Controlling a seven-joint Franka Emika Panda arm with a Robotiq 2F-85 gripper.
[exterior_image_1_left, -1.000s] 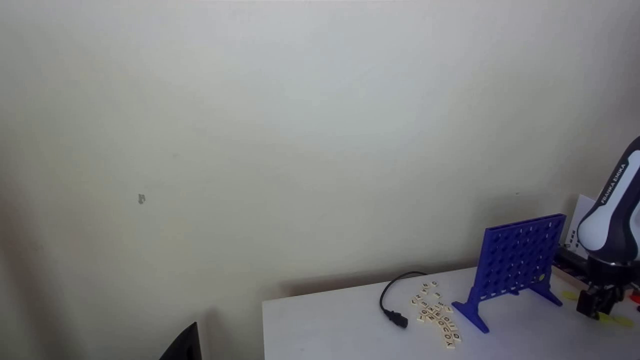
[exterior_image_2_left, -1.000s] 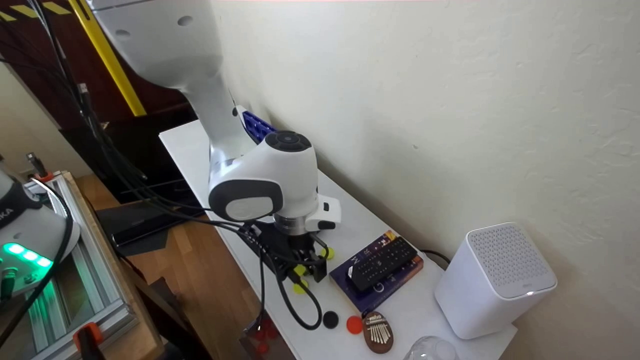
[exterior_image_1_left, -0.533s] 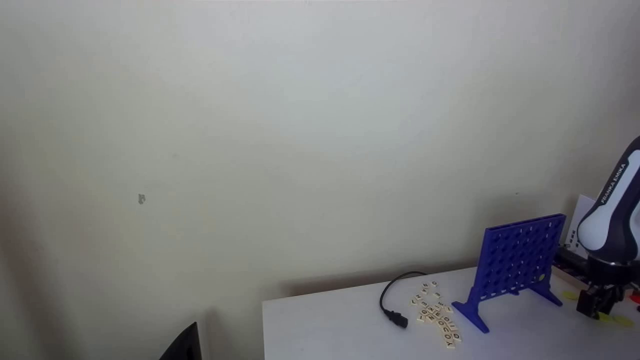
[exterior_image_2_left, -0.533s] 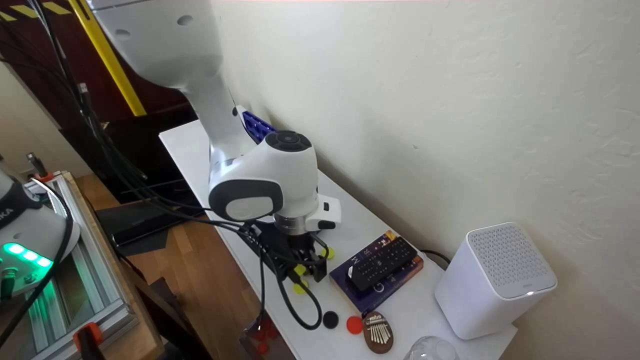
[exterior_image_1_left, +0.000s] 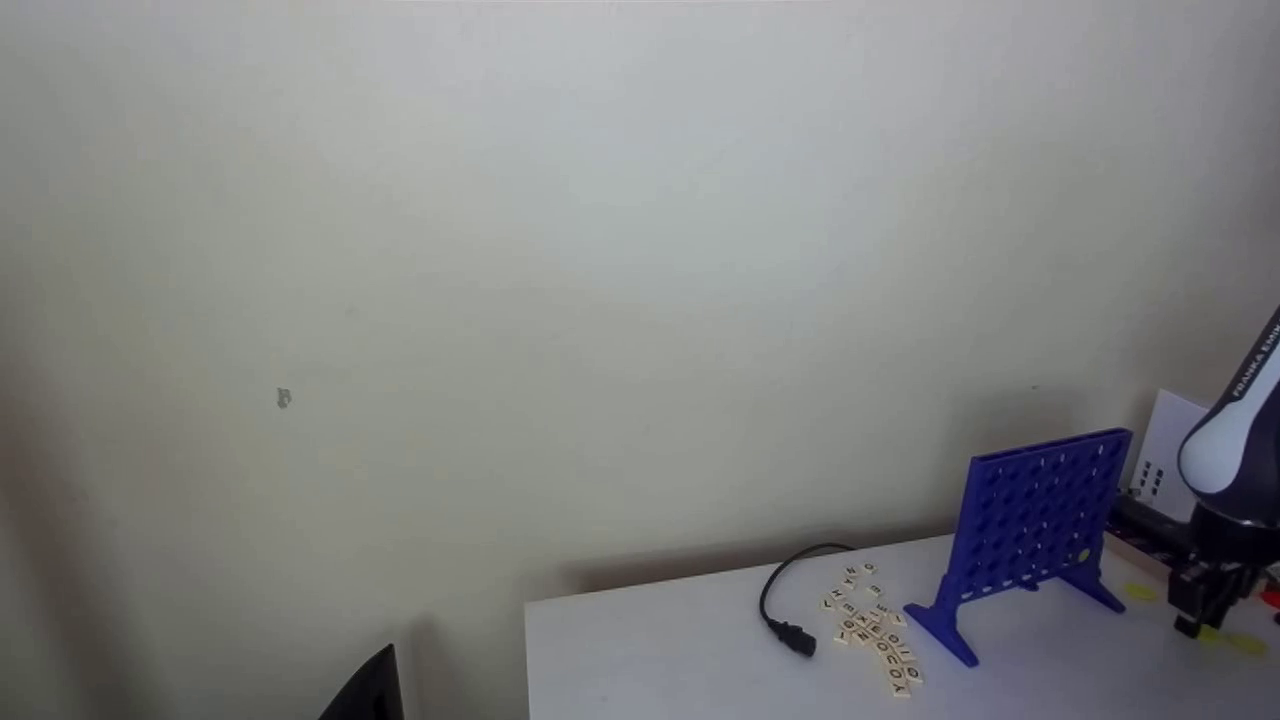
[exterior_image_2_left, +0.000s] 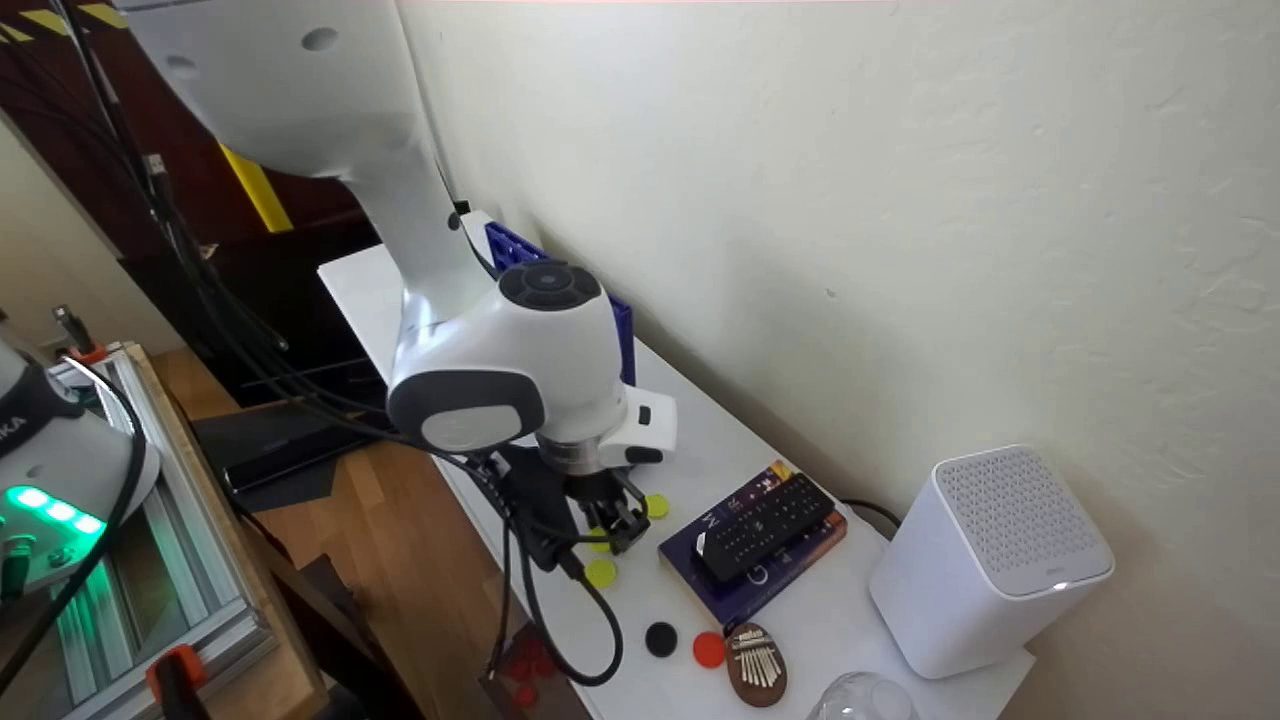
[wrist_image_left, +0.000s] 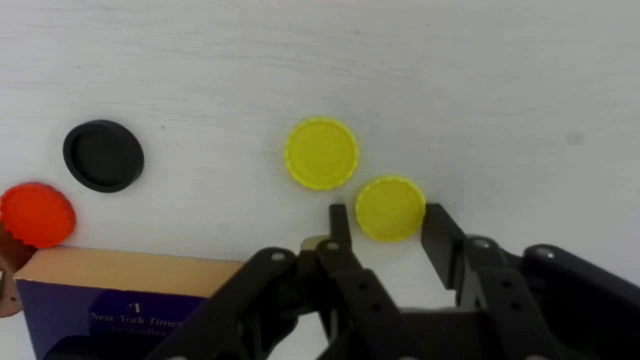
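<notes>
In the wrist view my gripper (wrist_image_left: 386, 206) stands open, its fingertips on either side of a yellow disc (wrist_image_left: 390, 208) on the white table. A narrow gap separates the left finger (wrist_image_left: 340, 225) from the disc; the right finger (wrist_image_left: 442, 240) touches or nearly touches its rim. Just up and left lies another yellow disc (wrist_image_left: 321, 153). My left finger linkage mostly hides a third yellow disc (wrist_image_left: 312, 243). In both exterior views the gripper (exterior_image_1_left: 1205, 615) is low over the table, and yellow discs (exterior_image_2_left: 600, 573) show beside it.
A black disc (wrist_image_left: 103, 156) and a red disc (wrist_image_left: 38, 215) lie left of the gripper in the wrist view. A book (exterior_image_2_left: 720, 595) bears a black remote (exterior_image_2_left: 765, 528), near a thumb piano (exterior_image_2_left: 757, 665) and white device (exterior_image_2_left: 990, 570). A blue upright rack (exterior_image_1_left: 1040, 510) and letter tiles (exterior_image_1_left: 880, 640) stand farther along.
Over the last half second my arm and gripper have shifted, rightward in one exterior view and leftward in the other, with a slight tilt. The discs on the table look unmoved.
</notes>
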